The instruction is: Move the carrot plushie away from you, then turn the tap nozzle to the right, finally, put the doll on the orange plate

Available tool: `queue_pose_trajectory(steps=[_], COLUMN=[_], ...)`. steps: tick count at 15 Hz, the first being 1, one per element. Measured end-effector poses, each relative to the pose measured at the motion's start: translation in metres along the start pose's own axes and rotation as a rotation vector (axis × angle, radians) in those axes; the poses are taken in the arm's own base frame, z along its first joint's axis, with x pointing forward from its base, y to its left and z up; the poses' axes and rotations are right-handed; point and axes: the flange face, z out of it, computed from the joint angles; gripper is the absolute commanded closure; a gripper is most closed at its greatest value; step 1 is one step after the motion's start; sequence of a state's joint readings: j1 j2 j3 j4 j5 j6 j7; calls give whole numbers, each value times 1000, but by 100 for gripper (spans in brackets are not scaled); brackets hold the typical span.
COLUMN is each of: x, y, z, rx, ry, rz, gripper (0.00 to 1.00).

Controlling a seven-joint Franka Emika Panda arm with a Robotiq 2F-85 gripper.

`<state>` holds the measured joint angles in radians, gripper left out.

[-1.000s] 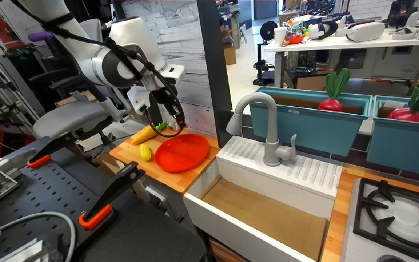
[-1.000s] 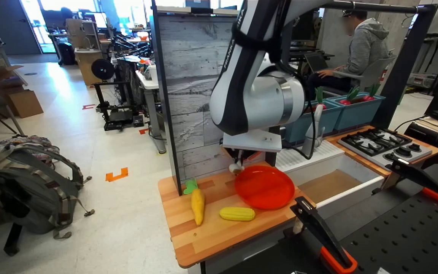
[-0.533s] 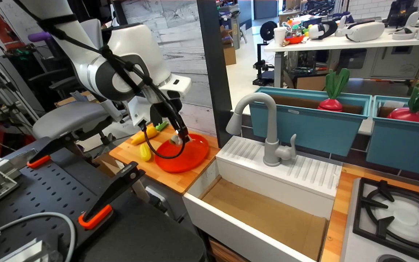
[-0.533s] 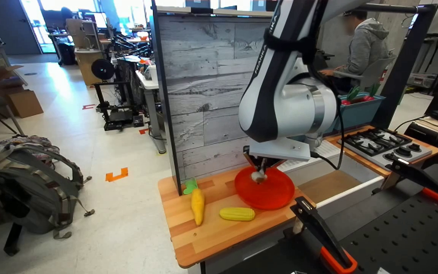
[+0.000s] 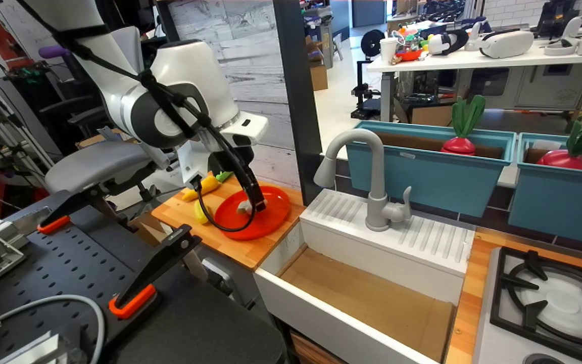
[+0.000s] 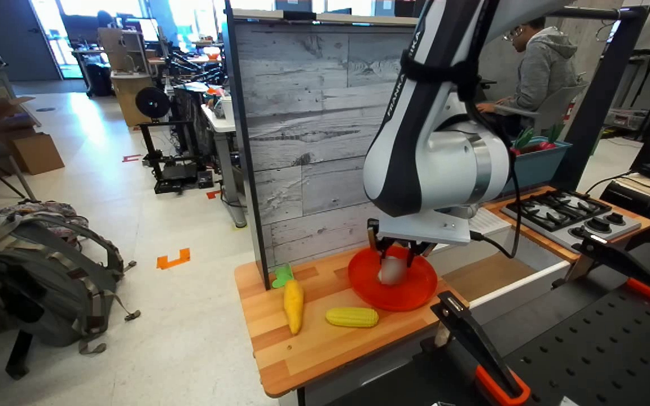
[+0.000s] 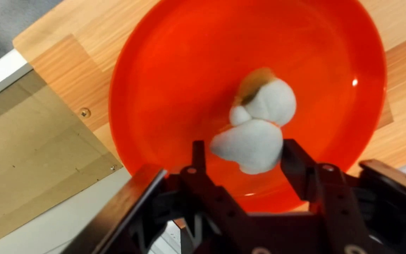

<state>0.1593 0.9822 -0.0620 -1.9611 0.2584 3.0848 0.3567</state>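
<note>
The doll, a small white-grey lump with a brown patch [image 7: 256,144], is over the middle of the orange plate [image 7: 174,70]. The doll is blurred in an exterior view [image 6: 392,272]; I cannot tell whether it rests on the plate. My gripper [image 7: 242,151] is open, its fingers on both sides of the doll. A gap shows at the left finger; the right finger is against or very near it. The carrot plushie [image 6: 294,304], yellow-orange with a green top, lies on the wooden counter beside the plate. The grey tap nozzle [image 5: 378,172] has its spout angled toward the plate's side.
A yellow corn toy [image 6: 352,317] lies near the plate's front edge. A grey wood-pattern wall [image 6: 313,141] stands behind the counter. The white sink [image 5: 321,308] is beside the plate, with teal planters [image 5: 422,172] behind and a stove [image 5: 559,298] beyond.
My gripper has moved from the plate's back edge over its middle and lowered, carrying the doll. Its fingers have since spread from the doll. The carrot plushie, corn and tap have not moved.
</note>
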Motion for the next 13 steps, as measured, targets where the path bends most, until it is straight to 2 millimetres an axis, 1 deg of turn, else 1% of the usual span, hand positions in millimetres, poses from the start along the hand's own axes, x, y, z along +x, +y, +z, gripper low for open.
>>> queue_pose_trajectory(steps=[1, 2, 5, 7, 9, 13], x=[0, 0, 1, 0, -2, -11], y=[0, 0, 0, -1, -2, -2], z=[0, 0, -1, -7, -17, -48], rx=[0, 0, 1, 4, 14, 51], ry=[0, 0, 1, 2, 8, -5], rz=[0, 0, 0, -1, -1, 3], gripper=[4, 1, 0, 0, 0, 0])
